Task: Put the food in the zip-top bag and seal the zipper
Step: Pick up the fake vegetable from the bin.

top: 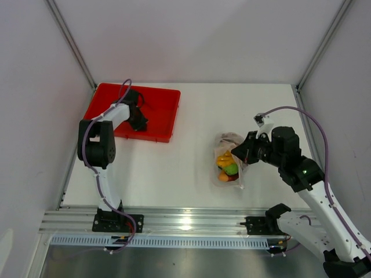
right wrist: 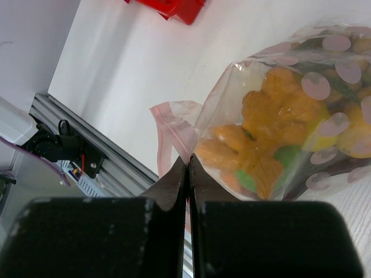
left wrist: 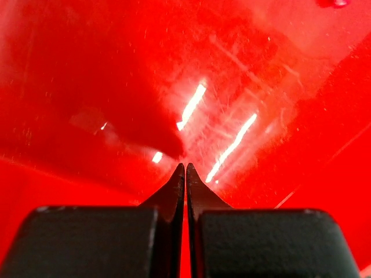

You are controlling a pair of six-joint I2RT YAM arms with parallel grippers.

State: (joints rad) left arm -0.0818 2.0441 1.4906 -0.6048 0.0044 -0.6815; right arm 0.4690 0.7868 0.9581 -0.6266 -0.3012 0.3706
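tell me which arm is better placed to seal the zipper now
Right: the right gripper is shut on the zip-top bag edge, beside the pink zipper; the left gripper sits shut over the red tray, far off.

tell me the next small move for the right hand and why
Probably slide the right hand along the pink strip to press it shut: the food is already inside the bag, and the hand seems pinched on the bag's edge beside that strip.
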